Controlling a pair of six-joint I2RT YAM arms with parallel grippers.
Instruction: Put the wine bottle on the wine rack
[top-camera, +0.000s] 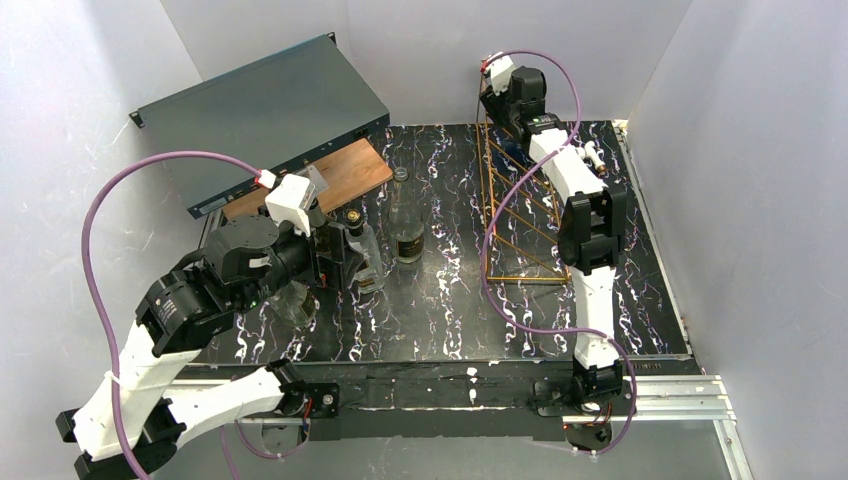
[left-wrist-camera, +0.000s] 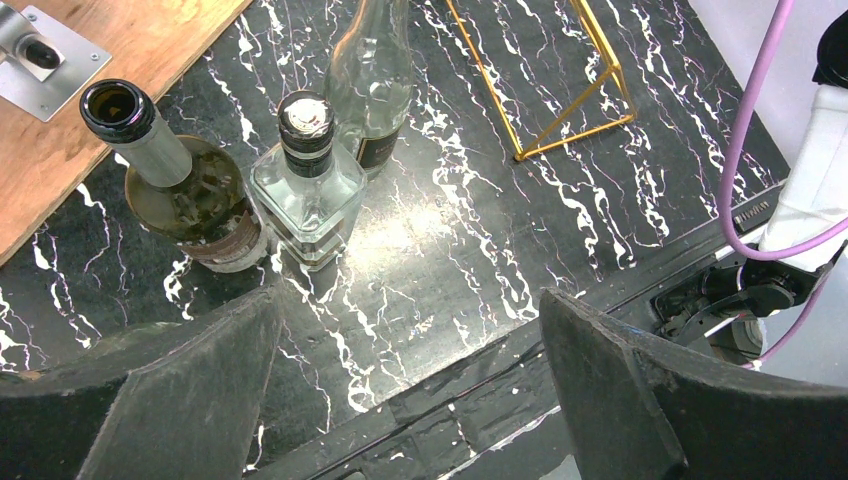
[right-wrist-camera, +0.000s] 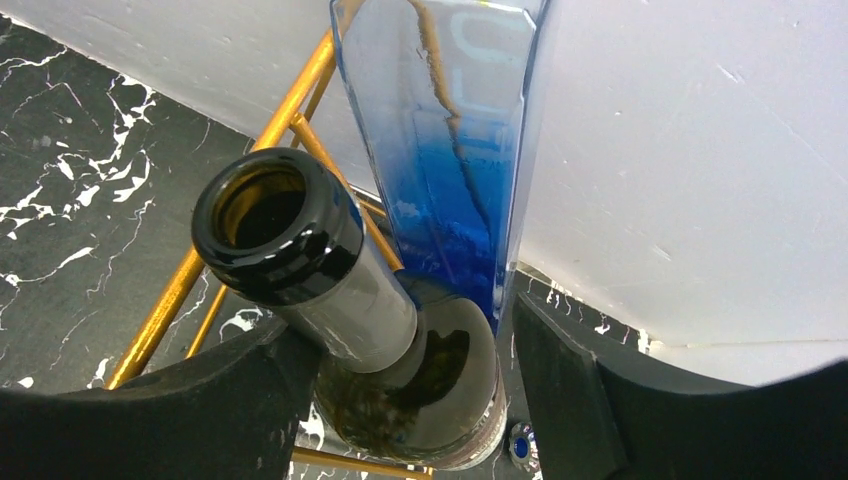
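- Right hand (right-wrist-camera: 410, 330) is reaching over the far end of the black white-veined marble bench (right-wrist-camera: 70, 160). Its fingers are straddling the shoulder of a dark glass wine bottle with an open, uncorked mouth (right-wrist-camera: 345, 295).
- One finger is looking to touch the glass and a sliver of gap is showing at the other. I cannot tell whether the hand is clamping or merely flanking.
- The dark bottle is lying tilted, neck toward the wrist camera, against the thin gold wire wine rack (right-wrist-camera: 300, 90). A gold rung is showing below its base. Whether the wire is carrying the full weight is hidden.
- Judgement: the seating step is under way.
- Doing it well is meaning:
  - keeping the body in line with the slanted rungs;
  - getting base and shoulder both resting on wire before parting the fingers;
  - backing out along the neck line without nudging.
- Risk: a clear, flat-sided bottle shading to blue at its base (right-wrist-camera: 460, 170) is standing right against the dark one. A sideways drift could be knocking it or rocking the light frame.
- Contents at the rack:
  - the dark bottle's mouth is showing only blackness, so its fill is unknown, and being uncorked it could be spilling if tipped neck-down;
  - the blue could be tint or liquid, and I cannot tell which.
- Left hand (left-wrist-camera: 410, 400) is hovering wide, holding nothing.
- Beyond it three upright bottles are standing close together:
  - an olive-green round bottle with grey neck foil and open mouth (left-wrist-camera: 190, 200), its fill unreadable;
  - a square clear glass bottle with dark cap (left-wrist-camera: 305, 195), looking empty;
  - a tall clear bottle with dark label (left-wrist-camera: 375, 90), also looking empty.
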